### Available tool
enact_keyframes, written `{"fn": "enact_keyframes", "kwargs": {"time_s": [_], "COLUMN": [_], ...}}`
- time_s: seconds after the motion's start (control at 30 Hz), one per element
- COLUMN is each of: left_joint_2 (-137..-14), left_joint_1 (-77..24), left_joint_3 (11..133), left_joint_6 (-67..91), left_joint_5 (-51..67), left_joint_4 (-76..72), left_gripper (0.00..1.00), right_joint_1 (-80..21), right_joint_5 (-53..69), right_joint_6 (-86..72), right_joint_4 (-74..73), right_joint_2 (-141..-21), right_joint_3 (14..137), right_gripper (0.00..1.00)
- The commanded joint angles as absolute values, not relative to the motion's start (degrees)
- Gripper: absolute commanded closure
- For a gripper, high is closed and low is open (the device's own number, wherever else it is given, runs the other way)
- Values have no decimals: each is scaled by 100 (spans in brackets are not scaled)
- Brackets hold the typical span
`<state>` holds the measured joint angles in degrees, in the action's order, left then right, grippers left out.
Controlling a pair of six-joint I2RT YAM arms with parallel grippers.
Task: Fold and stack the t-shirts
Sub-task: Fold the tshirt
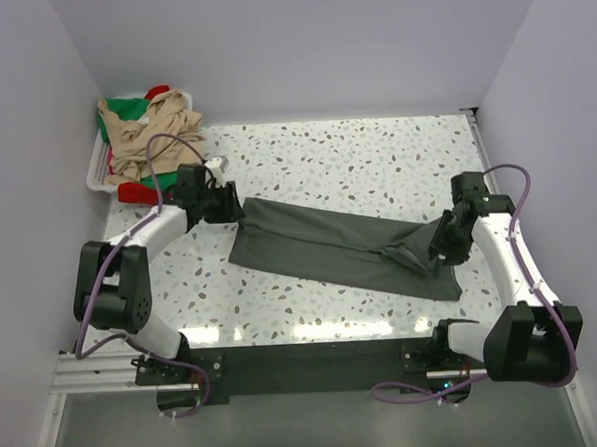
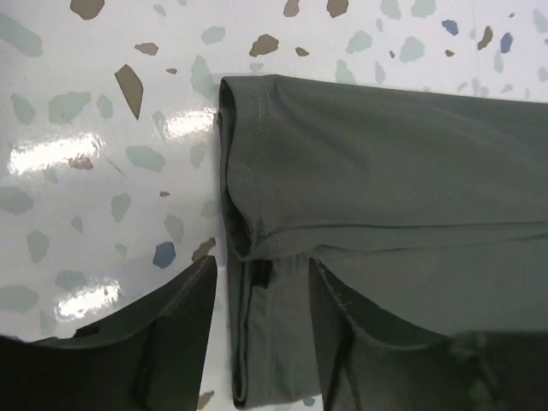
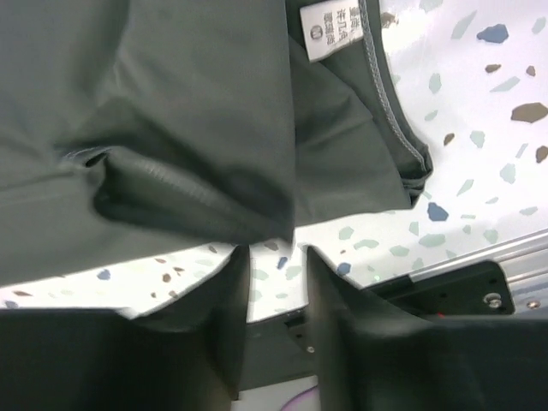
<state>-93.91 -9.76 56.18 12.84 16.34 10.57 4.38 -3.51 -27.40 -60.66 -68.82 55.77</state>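
Note:
A large dark grey t-shirt (image 1: 330,247), folded into a long strip, lies slantwise across the table. My left gripper (image 1: 233,207) is at its left end. In the left wrist view the left gripper (image 2: 261,267) is open, its jaws astride the shirt's (image 2: 385,171) folded edge, with one finger (image 2: 171,334) over the table and the other over cloth. My right gripper (image 1: 442,251) is at the bunched right end. In the right wrist view the right gripper (image 3: 278,253) is open by a narrow gap, with a fold of the shirt (image 3: 171,111) just at its tips. The white neck label (image 3: 332,24) shows.
A white basket (image 1: 96,174) at the back left holds a beige shirt (image 1: 158,131), a green one (image 1: 122,105) and a red one (image 1: 137,192). White walls stand on three sides. The black base plate (image 1: 286,359) runs along the table's near edge.

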Motion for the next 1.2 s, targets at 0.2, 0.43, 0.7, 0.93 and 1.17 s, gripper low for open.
{"fn": "enact_keyframes", "kwargs": {"time_s": [0.2, 0.43, 0.7, 0.93, 1.17], "left_joint_2": [-8490, -9438, -10555, -10942, -10837], "left_joint_1": [-1090, -1327, -1380, -1380, -1380], "left_joint_3": [5580, 6502, 7013, 6961, 6706], "left_joint_6": [1784, 1986, 2399, 2461, 2338], "left_joint_5": [1766, 2021, 2276, 2118, 1978], "left_joint_4": [818, 616, 457, 650, 791], "left_gripper": [40, 40, 40, 39, 39], "right_joint_1": [272, 272, 123, -500, -659], "right_joint_5": [-88, 368, 852, 730, 695], "right_joint_6": [-2795, -2760, -2891, -3111, -3217], "right_joint_4": [-6197, -5022, -4184, -4043, -4017], "right_joint_2": [-6600, -7486, -8586, -9053, -9018], "right_joint_3": [5607, 5862, 6082, 5986, 5687], "right_gripper": [49, 49, 49, 49, 53]}}
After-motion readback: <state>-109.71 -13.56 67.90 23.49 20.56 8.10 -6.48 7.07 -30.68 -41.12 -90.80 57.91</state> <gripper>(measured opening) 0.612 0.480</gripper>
